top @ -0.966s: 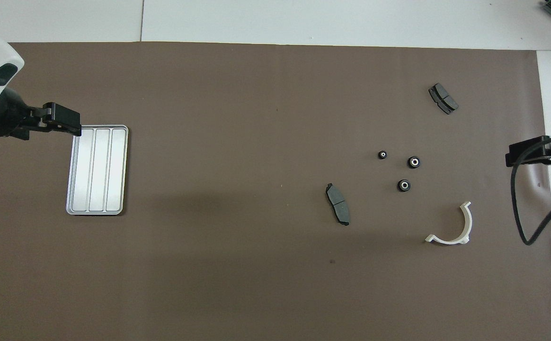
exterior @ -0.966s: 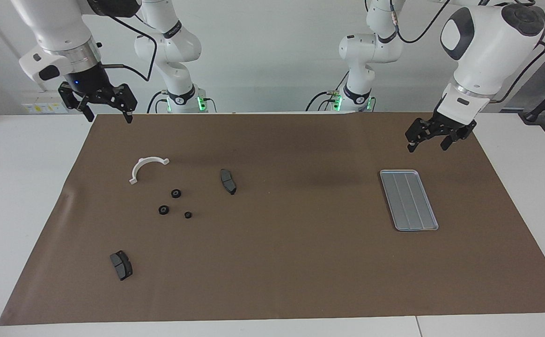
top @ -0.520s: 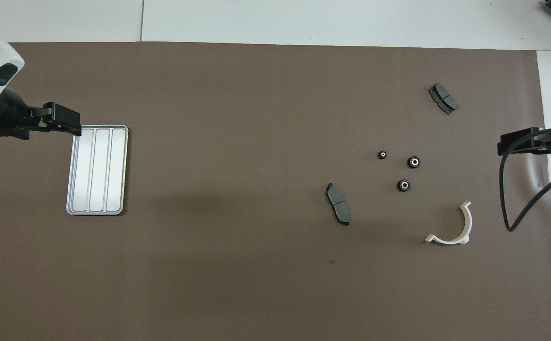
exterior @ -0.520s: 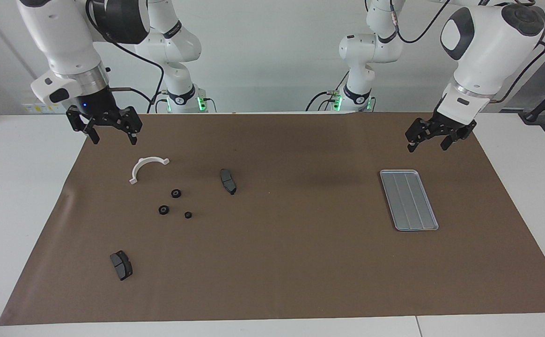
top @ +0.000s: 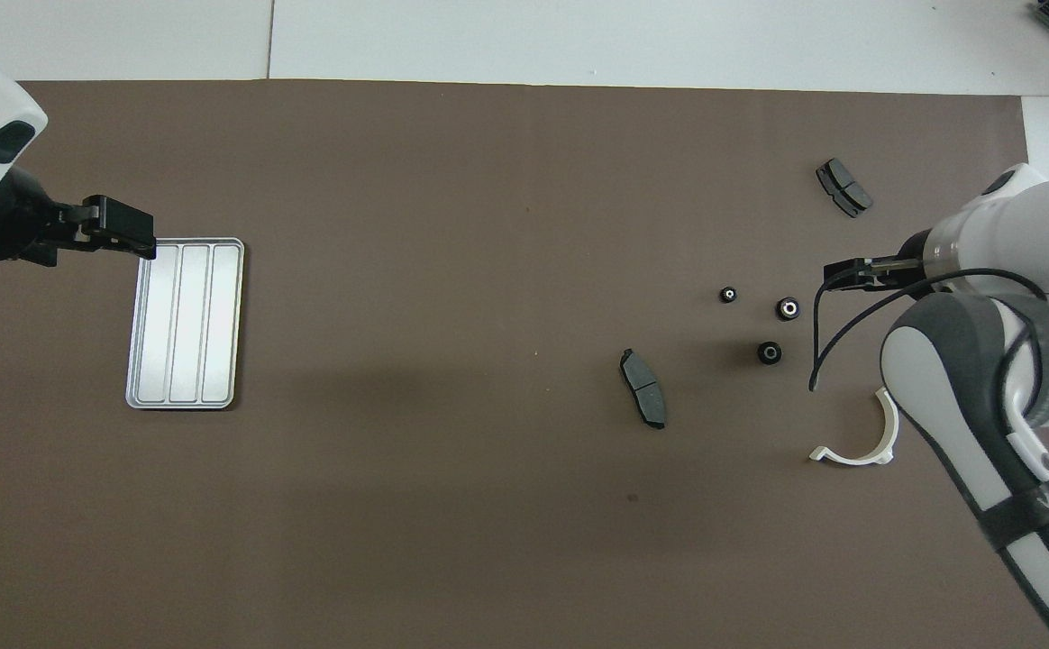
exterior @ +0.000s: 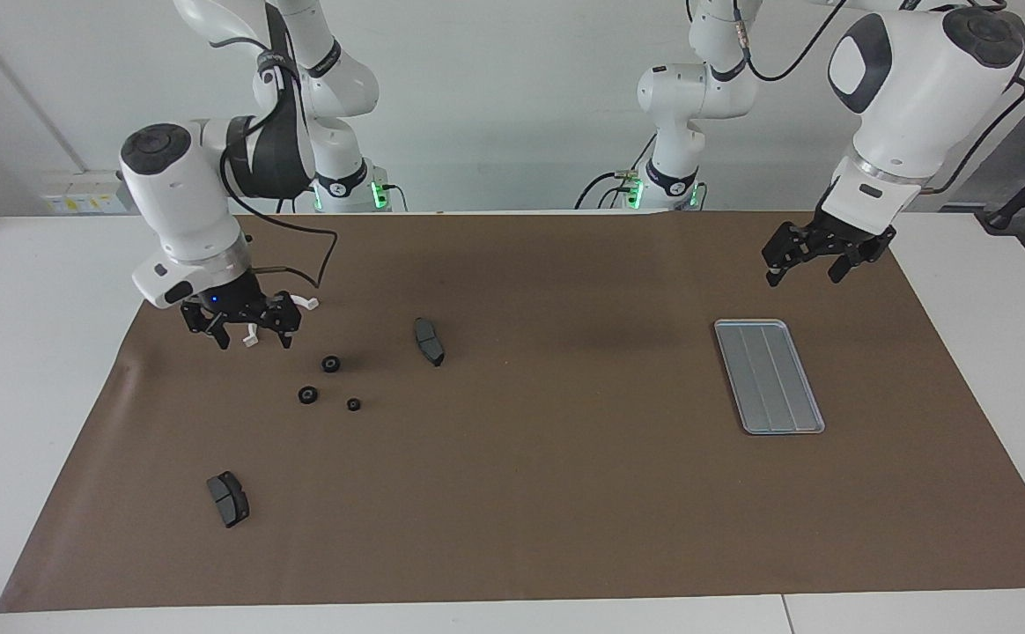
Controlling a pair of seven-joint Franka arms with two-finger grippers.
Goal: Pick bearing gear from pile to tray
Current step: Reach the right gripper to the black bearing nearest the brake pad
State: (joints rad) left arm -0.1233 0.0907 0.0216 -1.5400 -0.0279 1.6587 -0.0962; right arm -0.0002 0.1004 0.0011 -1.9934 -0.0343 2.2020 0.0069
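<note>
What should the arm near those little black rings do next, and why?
Probably the right tool, open above the mat beside the black rings, should shift to the nearest black ring and lower around it. All three rings lie on the mat, the tray holds nothing, and the left tool waits beside it.

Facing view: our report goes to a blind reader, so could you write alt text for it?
The right claw, open, hangs in front of the white half-ring beside three small black rings and two brake pads on a brown mat. The left claw, open, waits above the mat near the bare silver tray.
</note>
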